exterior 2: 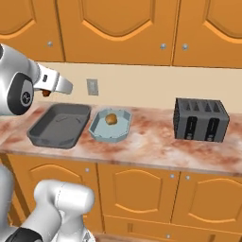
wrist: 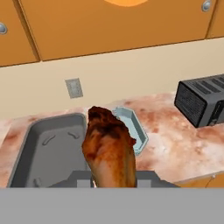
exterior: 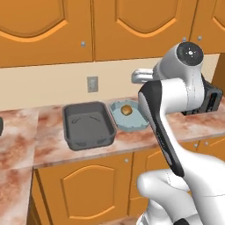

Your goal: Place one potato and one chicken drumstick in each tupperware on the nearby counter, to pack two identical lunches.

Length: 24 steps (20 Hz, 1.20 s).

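Note:
My gripper (wrist: 114, 178) is shut on a reddish-brown chicken drumstick (wrist: 109, 148), held in the air above the counter (exterior 2: 151, 138). From the right base view the drumstick (exterior 2: 46, 93) hangs over the far left end of the dark grey tupperware tray (exterior 2: 35, 132), which holds nothing. Beside it on the right, the pale teal tupperware (exterior 2: 106, 137) has one golden-brown potato (exterior 2: 111, 119) in it. Both containers also appear in the left base view, the grey tray (exterior: 67, 129) left of the teal one (exterior: 132, 127) with its potato (exterior: 126, 110). In the hand view my fingertips show on either side of the drumstick.
A black toaster (exterior 2: 201, 120) stands on the counter well to the right of the containers. A grey wall outlet (exterior 2: 92, 87) sits on the backsplash behind them. Orange wall cabinets hang close overhead, and orange cabinet doors lie below the counter edge.

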### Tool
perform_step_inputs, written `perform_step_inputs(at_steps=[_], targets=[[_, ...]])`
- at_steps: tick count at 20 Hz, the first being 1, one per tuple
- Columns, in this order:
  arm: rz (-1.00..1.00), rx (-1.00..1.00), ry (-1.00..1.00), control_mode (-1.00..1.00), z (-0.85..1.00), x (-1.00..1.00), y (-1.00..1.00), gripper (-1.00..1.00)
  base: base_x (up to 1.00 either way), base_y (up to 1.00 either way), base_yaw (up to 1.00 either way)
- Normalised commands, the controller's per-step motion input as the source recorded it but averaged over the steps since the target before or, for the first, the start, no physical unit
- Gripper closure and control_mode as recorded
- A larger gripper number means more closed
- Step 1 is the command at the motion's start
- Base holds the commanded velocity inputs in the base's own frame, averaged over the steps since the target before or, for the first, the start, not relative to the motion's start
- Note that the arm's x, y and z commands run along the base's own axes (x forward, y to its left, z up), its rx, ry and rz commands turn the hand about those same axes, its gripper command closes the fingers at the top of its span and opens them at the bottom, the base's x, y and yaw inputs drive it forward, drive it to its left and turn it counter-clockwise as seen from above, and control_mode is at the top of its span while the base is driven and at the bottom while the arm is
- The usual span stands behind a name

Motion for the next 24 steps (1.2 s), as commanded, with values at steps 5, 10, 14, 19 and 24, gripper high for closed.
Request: perform_step_inputs(at_steps=[5,10,14,19,24], targets=[[0.0,0.0,0.0,1.0,0.0,0.0,0.0,1.0,0.61,0.0,0.0],[0.0,0.0,0.0,1.0,0.0,0.0,0.0,1.0,0.26,0.0,0.0],[0.0,0.0,0.01,-1.0,-0.59,-0.22,-0.21,1.0,0.0,0.0,0.0],[0.0,0.0,0.01,-1.0,-0.69,0.02,-0.3,1.0,0.0,0.0,0.0],[0.0,0.02,0.03,-1.0,-0.84,0.17,-0.5,1.0,0.0,0.0,0.0]])
